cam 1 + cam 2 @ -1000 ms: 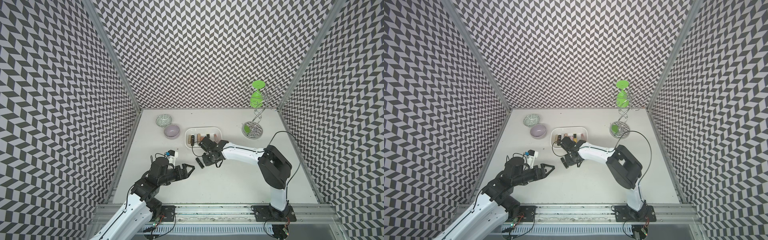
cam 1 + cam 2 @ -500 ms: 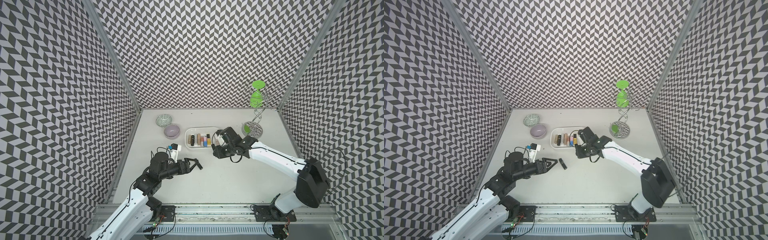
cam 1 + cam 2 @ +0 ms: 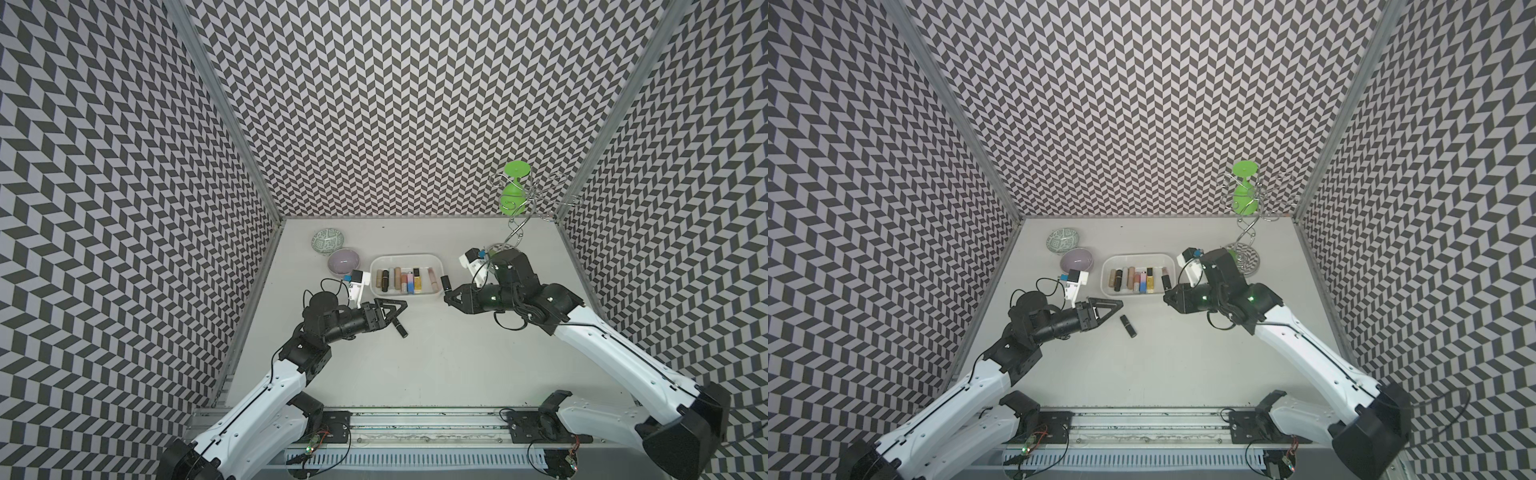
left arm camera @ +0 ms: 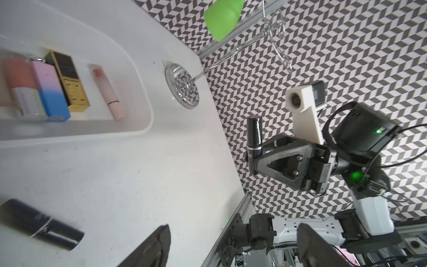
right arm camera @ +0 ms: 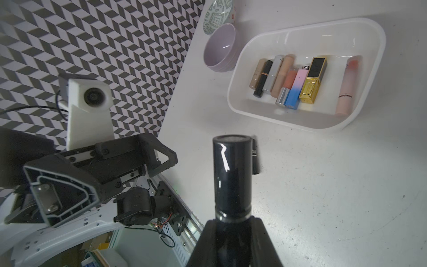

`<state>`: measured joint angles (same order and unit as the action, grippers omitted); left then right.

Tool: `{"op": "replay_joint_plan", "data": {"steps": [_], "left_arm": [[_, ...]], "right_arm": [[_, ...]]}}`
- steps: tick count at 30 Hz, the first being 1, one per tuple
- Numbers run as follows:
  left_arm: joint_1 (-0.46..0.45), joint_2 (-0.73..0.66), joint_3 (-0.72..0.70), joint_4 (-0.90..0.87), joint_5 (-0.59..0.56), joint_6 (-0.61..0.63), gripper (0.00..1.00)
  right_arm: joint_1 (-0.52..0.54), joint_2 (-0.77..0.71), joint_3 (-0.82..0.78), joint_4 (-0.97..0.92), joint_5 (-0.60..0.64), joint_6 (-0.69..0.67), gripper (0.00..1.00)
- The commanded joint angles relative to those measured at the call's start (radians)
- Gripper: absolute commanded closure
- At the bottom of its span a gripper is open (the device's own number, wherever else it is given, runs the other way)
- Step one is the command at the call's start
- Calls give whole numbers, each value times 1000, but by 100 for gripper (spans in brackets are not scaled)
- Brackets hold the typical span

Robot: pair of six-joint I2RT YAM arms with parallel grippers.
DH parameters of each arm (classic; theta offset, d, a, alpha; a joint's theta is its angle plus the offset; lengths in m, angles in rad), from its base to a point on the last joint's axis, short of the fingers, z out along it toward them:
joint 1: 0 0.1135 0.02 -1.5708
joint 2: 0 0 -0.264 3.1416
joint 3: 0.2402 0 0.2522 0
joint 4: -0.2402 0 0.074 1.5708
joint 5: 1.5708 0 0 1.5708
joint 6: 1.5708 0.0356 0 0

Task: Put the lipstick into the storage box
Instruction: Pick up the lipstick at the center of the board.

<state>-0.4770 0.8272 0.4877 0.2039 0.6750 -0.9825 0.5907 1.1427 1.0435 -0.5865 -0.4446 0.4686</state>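
Observation:
The storage box (image 3: 405, 256) (image 3: 1138, 256) is a shallow white tray holding several cosmetic tubes. My right gripper (image 3: 448, 296) (image 3: 1167, 295) (image 5: 232, 222) is shut on a glossy black lipstick (image 3: 446, 283) (image 5: 232, 171) (image 4: 254, 136), held upright just off the box's right end, outside its wall (image 5: 374, 69). Another black lipstick (image 3: 400, 329) (image 3: 1128, 326) (image 4: 41, 227) lies on the table in front of the box. My left gripper (image 3: 399, 312) (image 3: 1119, 305) (image 4: 232, 228) is open and empty, high above the table.
A lilac bowl (image 3: 343, 262) and a green-patterned bowl (image 3: 328, 241) sit left of the box. A wire stand with green cups (image 3: 515, 195) rises at the back right, its round base (image 4: 182, 87) close behind my right wrist.
My right gripper, still shut on the black lipstick, has swung right from beside the lying tube to the box's right end. My left gripper has crept forward, still open.

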Motion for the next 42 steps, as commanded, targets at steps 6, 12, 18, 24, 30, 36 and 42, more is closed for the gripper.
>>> {"op": "replay_joint_plan", "data": {"steps": [6, 12, 18, 24, 30, 36, 42], "left_arm": [[-23, 33, 69, 208, 100, -38, 12], [-42, 33, 93, 221, 124, -15, 12], [-43, 22, 109, 190, 129, 12, 12], [-44, 24, 126, 189, 130, 21, 12], [-43, 21, 142, 181, 129, 28, 12], [-43, 20, 144, 178, 123, 33, 13], [-43, 24, 148, 174, 104, 33, 16]], "right_arm": [[-21, -86, -63, 240, -188, 130, 79], [-21, -69, -105, 453, -324, 255, 79], [-19, -48, -146, 662, -413, 383, 79], [6, 6, -140, 745, -493, 431, 79], [75, 41, -121, 785, -483, 436, 79], [121, 72, -101, 799, -486, 435, 79], [151, 97, -88, 803, -495, 430, 79]]}}
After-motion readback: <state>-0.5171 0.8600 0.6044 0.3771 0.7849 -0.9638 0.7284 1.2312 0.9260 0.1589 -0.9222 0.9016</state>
